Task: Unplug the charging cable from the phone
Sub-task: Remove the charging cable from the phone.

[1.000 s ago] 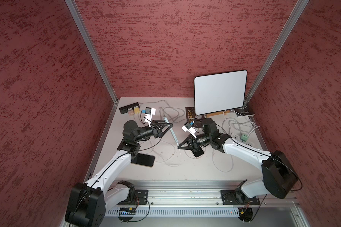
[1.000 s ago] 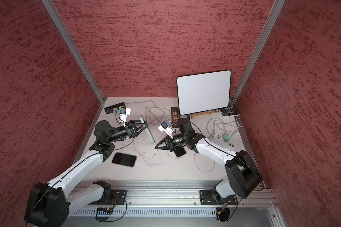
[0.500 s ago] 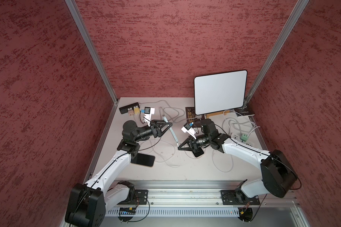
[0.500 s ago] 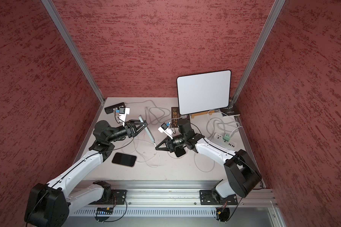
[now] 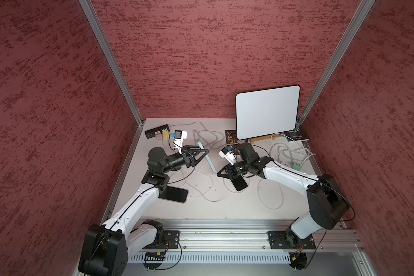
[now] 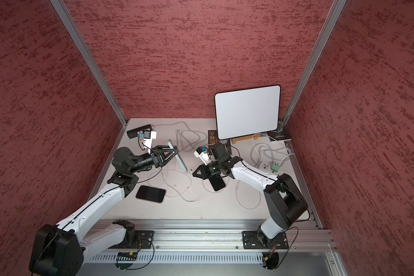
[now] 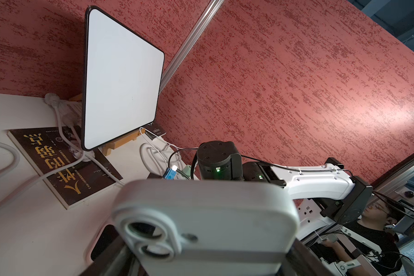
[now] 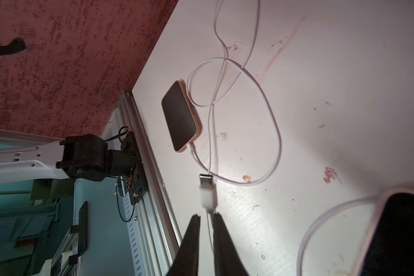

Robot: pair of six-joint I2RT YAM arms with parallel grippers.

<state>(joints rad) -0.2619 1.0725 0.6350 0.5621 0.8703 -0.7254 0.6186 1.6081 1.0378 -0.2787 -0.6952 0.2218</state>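
Two arms engaged, facing each other over the worktop (image 5: 225, 208). At the left gripper (image 5: 204, 154), fingers clamped across the phone (image 7: 213, 210): lifted clear of the worktop, stood on edge in both top views, back and camera lenses toward the left wrist camera. Judged a bracing hold, to fix the body against a pull and to present the port end to the opposite arm. At the right gripper (image 8: 206, 216), fingers parted only narrowly, charging cable (image 8: 209, 197) threaded through the gap just behind its white boot, a sliver of space on one side, so apparently not pinched hard; judged a loosened hold, no further pulling force needed. Metal tip (image 8: 206, 179) bare, in free air, seated in nothing; near the lower end of the held phone in the top views but apart from it. Judged: unplugging itself done, only letting go of the cable and setting the phone down left. Two more handsets flat on the worktop, out of play: a dark-screened phone (image 5: 175, 194) beside the left arm, own lead attached at its end in the right wrist view, and a shadowed phone (image 5: 239, 184) under the right wrist. Risk: slack lying among other white leads, easy to snag.
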